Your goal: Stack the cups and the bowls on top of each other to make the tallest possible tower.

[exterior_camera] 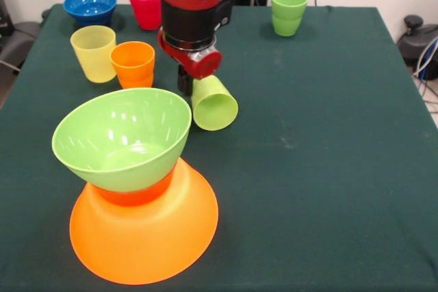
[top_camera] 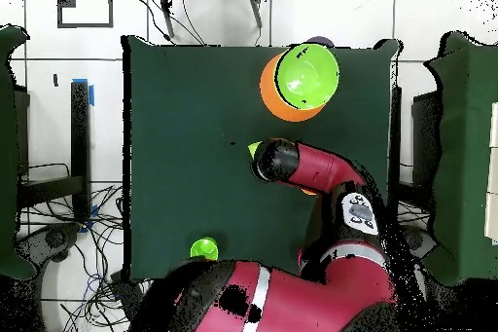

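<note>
The tower stands near the table's front left: a very large orange bowl point(exterior_camera: 144, 237) upside down, a small orange-red bowl point(exterior_camera: 133, 195) on it, and a lime green bowl point(exterior_camera: 123, 138) on top, upright and tilted. It also shows in the overhead view point(top_camera: 302, 80). A lime green cup point(exterior_camera: 214, 104) lies tipped, its mouth toward the camera. My gripper point(exterior_camera: 185, 84) is right at its closed end. Whether it grips the cup is hidden. A purple sliver point(top_camera: 319, 43) peeks from behind the tower.
A yellow cup point(exterior_camera: 93, 52) and an orange cup point(exterior_camera: 133, 63) stand left of the arm. A blue bowl point(exterior_camera: 90, 6) and a red cup point(exterior_camera: 145, 5) are at the far left. A green cup stands at the far right.
</note>
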`<action>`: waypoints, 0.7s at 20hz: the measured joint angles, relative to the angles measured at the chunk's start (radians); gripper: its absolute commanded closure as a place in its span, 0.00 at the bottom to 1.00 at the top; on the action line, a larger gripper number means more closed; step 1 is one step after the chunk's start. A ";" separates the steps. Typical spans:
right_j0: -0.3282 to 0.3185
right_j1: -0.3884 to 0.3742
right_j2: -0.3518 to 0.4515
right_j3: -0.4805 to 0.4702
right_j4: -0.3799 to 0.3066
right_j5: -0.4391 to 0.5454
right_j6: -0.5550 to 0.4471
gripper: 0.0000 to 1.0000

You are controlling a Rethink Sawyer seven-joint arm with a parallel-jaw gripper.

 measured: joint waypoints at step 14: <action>0.074 -0.052 -0.008 0.002 0.086 0.001 0.000 1.00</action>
